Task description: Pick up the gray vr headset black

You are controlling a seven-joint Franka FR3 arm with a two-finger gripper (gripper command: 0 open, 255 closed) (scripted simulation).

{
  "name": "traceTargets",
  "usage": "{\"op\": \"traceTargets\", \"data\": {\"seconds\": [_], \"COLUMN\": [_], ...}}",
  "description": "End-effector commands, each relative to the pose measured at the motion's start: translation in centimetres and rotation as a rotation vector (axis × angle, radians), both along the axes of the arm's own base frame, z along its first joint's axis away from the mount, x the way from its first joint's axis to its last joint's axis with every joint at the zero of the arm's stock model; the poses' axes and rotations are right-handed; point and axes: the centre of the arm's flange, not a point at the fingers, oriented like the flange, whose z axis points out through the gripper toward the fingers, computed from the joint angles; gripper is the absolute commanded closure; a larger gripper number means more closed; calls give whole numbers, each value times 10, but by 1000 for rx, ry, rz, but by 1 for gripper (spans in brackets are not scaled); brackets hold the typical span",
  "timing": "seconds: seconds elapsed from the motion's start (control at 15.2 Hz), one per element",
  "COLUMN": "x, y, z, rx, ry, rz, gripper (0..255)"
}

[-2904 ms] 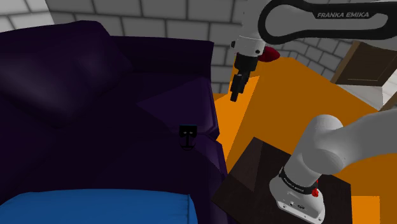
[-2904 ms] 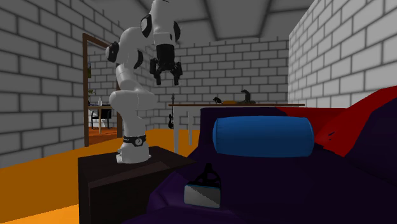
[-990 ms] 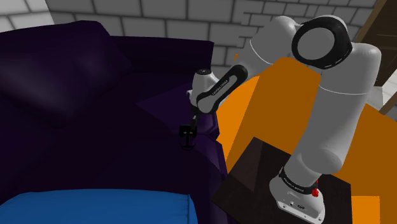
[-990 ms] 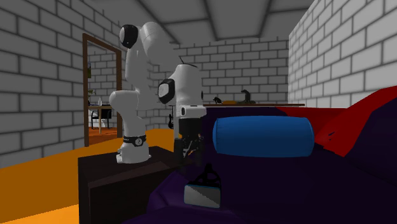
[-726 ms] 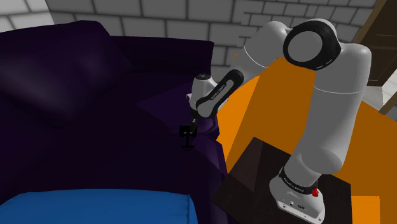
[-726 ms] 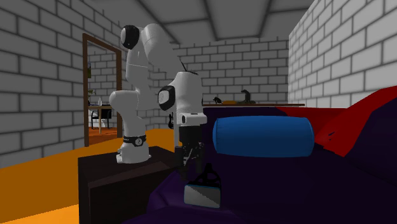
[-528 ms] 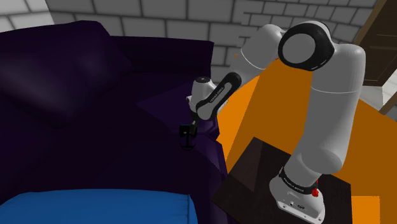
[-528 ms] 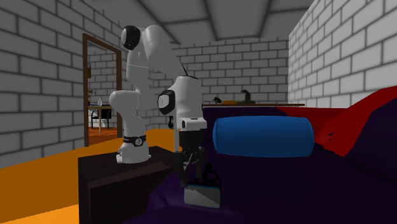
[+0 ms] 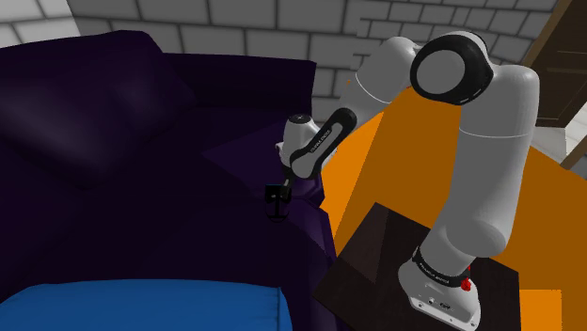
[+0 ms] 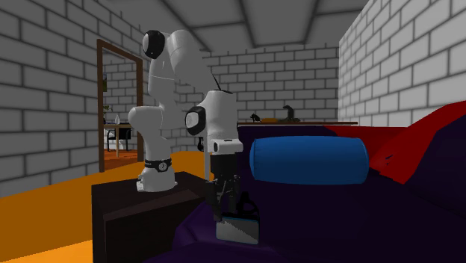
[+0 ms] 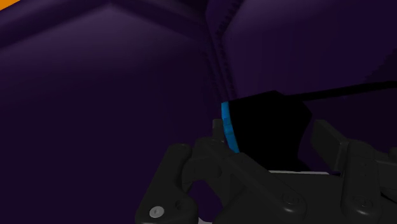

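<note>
Reaching down beside its dark stand (image 10: 142, 213), the gripper (image 10: 226, 208) sits low over the VR headset (image 11: 267, 127). Headset lies on the dark purple sofa (image 9: 141, 216) seat, near the edge facing the stand. Black body, blue rim (pale grey face in the second exterior view). Fingers (image 11: 327, 143) apart, one on each side of the headset, close against it. Blue bolster cushion (image 10: 310, 161) behind.

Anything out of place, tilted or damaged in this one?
Nothing stands out. The headset sits upright on the dark purple sofa, near the seat's edge, with the gripper right at it. The blue cushion lies farther along the sofa.
</note>
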Motion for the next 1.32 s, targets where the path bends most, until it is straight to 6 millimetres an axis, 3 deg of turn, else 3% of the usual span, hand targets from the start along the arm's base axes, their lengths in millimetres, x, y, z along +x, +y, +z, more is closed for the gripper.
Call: {"op": "traceTargets", "data": {"seconds": [0.0, 0.13, 1.12, 1.25], "x": [0, 0, 0, 0], "y": [0, 0, 0, 0], "z": [-1, -1, 78, 79], "rx": [0, 0, 0, 0], "ry": [1, 1, 1, 1], "rz": [0, 0, 0, 0], "gripper": [255, 255, 255, 255]}}
